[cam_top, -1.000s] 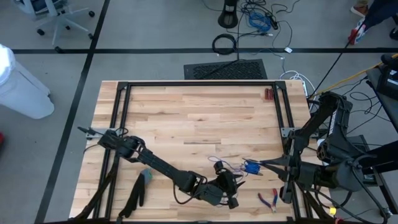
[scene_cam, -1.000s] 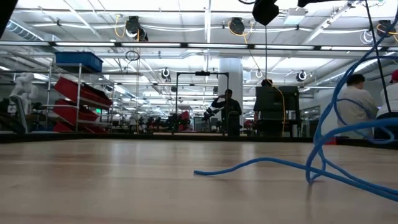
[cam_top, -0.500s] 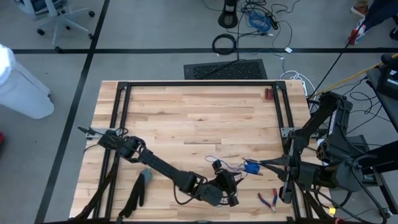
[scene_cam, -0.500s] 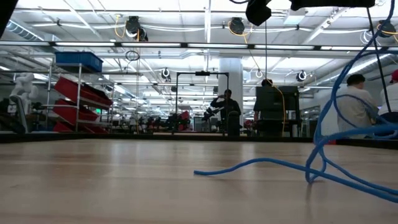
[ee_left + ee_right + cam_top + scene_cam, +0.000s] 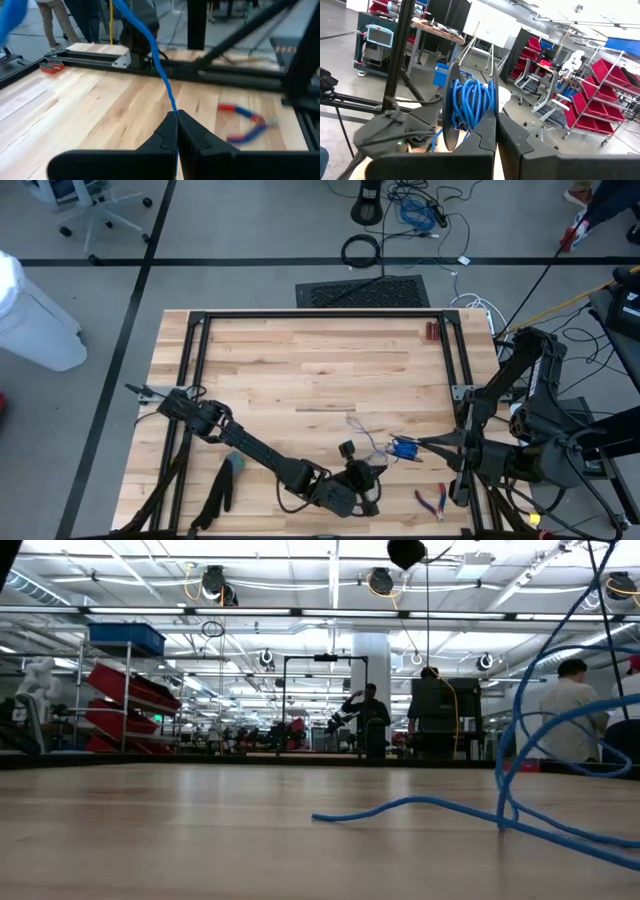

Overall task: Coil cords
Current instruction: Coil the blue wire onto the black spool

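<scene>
Two grippers share the cord [image 5: 366, 438] at the lower centre-right of the high view: the left gripper [image 5: 177, 131] is pinched onto its loose run, while the right gripper [image 5: 495, 131] clamps the part-wound blue coil [image 5: 470, 103]. If the left pulls harder than the right holds, I judge the windings could slip loose, or the slack looping over the table [image 5: 300, 370] could knot. Red-handled pliers [image 5: 434, 501] lie near, toward the lower right, where dragged slack might snag.
</scene>
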